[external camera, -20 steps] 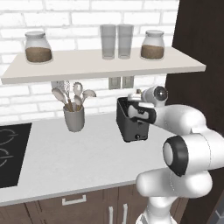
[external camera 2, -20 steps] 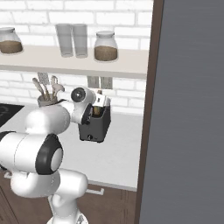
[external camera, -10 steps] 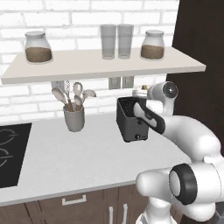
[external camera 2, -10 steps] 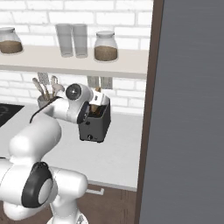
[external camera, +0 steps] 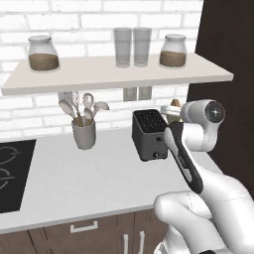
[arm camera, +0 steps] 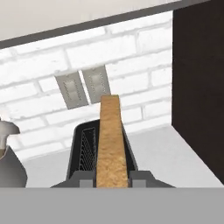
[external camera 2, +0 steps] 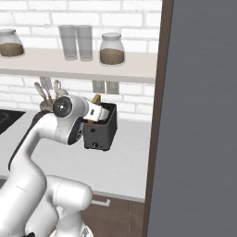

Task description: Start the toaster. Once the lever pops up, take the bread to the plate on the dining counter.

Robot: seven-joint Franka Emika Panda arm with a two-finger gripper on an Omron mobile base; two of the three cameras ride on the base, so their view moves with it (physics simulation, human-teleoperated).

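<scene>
Hand view: bread [arm camera: 109, 144] stands edge-on between the claw [arm camera: 113, 178] fingertips, above the toaster [arm camera: 83, 151].
Claw: clamped on the bread.

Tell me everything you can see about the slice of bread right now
The bread is a tan slice with a grainy, toasted-looking surface, seen edge-on in the hand view. It stands clamped at its near end between the two fingers of the gripper, above the dark grey toaster, in line with its slots. In the right base view brown parts of it show above and below the hand.
</scene>
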